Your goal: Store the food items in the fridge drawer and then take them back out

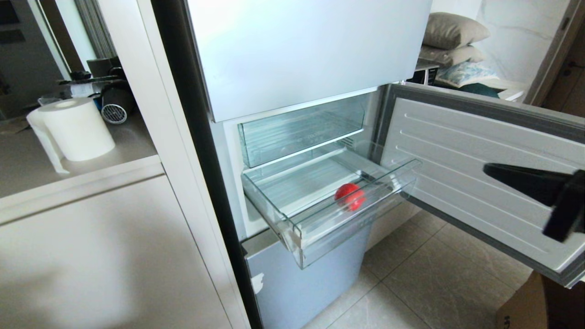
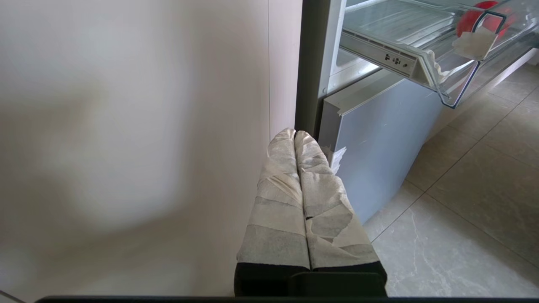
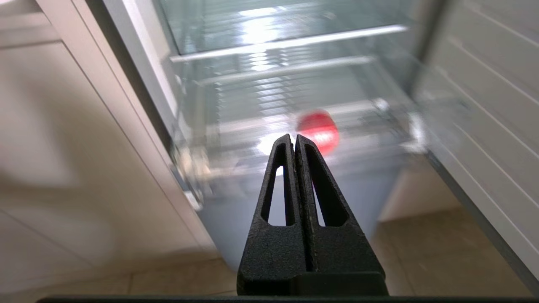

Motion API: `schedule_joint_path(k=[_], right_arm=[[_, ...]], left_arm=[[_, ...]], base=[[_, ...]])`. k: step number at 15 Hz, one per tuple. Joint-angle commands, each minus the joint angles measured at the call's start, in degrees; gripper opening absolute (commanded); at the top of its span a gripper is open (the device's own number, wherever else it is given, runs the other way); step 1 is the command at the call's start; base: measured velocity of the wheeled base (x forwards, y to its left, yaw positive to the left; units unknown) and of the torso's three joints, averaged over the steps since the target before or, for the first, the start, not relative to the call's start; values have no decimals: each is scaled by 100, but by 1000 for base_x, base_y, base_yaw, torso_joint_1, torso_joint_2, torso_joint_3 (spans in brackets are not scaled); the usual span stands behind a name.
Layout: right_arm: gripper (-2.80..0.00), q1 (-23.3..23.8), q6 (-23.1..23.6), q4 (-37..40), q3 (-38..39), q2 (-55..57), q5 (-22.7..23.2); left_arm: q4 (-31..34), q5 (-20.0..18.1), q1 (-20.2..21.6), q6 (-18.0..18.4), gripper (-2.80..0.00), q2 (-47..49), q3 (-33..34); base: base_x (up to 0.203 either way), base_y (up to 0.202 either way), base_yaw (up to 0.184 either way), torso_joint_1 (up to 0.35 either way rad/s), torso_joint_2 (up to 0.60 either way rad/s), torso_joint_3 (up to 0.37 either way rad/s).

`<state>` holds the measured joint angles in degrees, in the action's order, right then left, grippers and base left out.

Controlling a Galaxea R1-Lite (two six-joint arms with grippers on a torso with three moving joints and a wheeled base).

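Observation:
The clear fridge drawer stands pulled out below a closed upper drawer. One round red food item lies inside it near the front right; it also shows in the left wrist view and the right wrist view. My right gripper hangs shut and empty at the right, well away from the drawer, in front of the open fridge door; the wrist view shows the black fingers pressed together. My left gripper, taped in white, is shut and empty, low beside the cabinet front.
The open fridge door swings out to the right, close to the right arm. A white cabinet with a paper roll stands to the left. A grey lower freezer front sits under the drawer. Tiled floor lies below.

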<state>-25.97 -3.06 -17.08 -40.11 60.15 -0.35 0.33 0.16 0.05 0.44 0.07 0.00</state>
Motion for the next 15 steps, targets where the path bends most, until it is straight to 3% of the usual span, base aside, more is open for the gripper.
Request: schedule_joint_path(k=[1, 3, 5, 10, 13, 15], right_arm=[[-280, 58, -2, 186, 755, -1575, -204], [-280, 727, -10, 428, 1064, -1989, -262], [-280, 2132, -33, 528, 1167, -2071, -222], [-280, 6237, -403, 404, 1226, -1888, 152], [-280, 8509, -717, 159, 1273, -1491, 1045], [-280, 9379, -866, 66, 1291, -908, 1756]], left_arm=[[2, 2, 4, 0, -280, 1, 0], [2, 2, 4, 0, -280, 1, 0], [2, 5, 4, 0, -280, 1, 0], [2, 2, 4, 0, -280, 1, 0], [2, 2, 4, 0, -280, 1, 0], [2, 2, 4, 0, -280, 1, 0]], base=[[0, 0, 0, 0, 0, 0], [0, 0, 0, 0, 0, 0], [0, 0, 0, 0, 0, 0], [0, 0, 0, 0, 0, 0], [0, 0, 0, 0, 0, 0], [0, 0, 0, 0, 0, 0]])
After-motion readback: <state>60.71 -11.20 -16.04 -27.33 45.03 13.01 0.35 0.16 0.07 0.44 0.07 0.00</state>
